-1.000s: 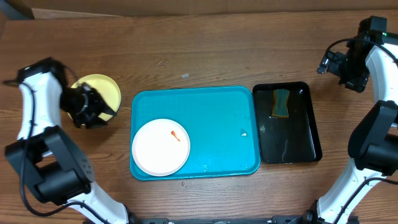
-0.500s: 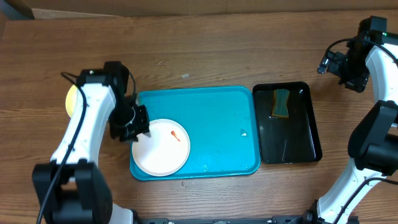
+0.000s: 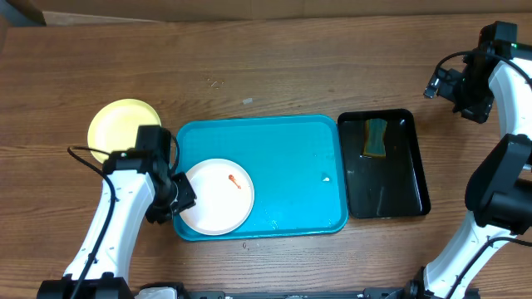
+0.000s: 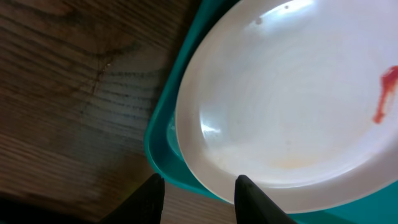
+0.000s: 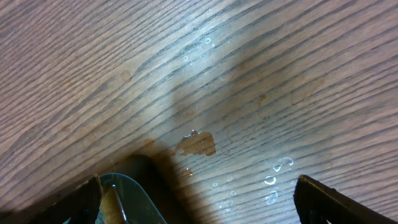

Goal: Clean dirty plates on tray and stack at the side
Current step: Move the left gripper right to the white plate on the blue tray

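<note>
End effector [image 3: 175, 202] now at plate [image 3: 215, 197] edge

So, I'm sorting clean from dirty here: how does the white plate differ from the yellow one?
The white plate lies in the blue tray; the yellow plate sits on the table left of it. The white plate carries a red-orange smear; the yellow plate shows none. Both are round, shallow and of like size.

Left tool [image 3: 179, 202] apparently hides the white plate's [image 3: 220, 199] left rim.
</note>
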`<action>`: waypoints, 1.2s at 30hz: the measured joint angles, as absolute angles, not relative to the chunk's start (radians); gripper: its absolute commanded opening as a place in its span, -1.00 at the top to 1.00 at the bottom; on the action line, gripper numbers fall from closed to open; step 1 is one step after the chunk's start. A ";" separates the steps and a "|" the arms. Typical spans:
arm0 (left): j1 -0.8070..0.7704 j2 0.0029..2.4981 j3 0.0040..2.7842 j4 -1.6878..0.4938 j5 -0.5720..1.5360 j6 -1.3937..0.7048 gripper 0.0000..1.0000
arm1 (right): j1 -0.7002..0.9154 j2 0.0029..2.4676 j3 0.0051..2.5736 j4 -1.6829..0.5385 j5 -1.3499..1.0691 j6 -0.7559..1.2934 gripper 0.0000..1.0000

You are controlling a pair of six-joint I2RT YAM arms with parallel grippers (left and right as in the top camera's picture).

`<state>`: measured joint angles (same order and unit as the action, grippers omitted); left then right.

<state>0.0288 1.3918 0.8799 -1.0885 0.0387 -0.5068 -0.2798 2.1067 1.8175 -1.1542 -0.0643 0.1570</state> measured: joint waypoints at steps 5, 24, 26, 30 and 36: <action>0.074 1.392 0.812 -1.026 0.015 -0.519 0.28 | -0.280 2.107 1.818 -1.155 -0.065 0.157 -1.00; 0.091 1.392 0.711 -0.880 0.099 -0.489 0.60 | -0.280 2.107 1.818 -1.155 -0.065 0.157 -1.00; 0.091 1.392 0.711 -0.879 0.103 -0.488 0.60 | -0.280 2.107 1.818 -1.155 -0.065 0.157 -1.00; 0.091 1.392 0.711 -0.881 0.106 -0.487 0.53 | -0.280 2.107 1.818 -1.155 -0.064 0.157 -1.00; 0.091 1.392 0.711 -0.894 0.112 -0.469 0.47 | -0.280 2.107 1.818 -1.155 -0.065 0.157 -1.00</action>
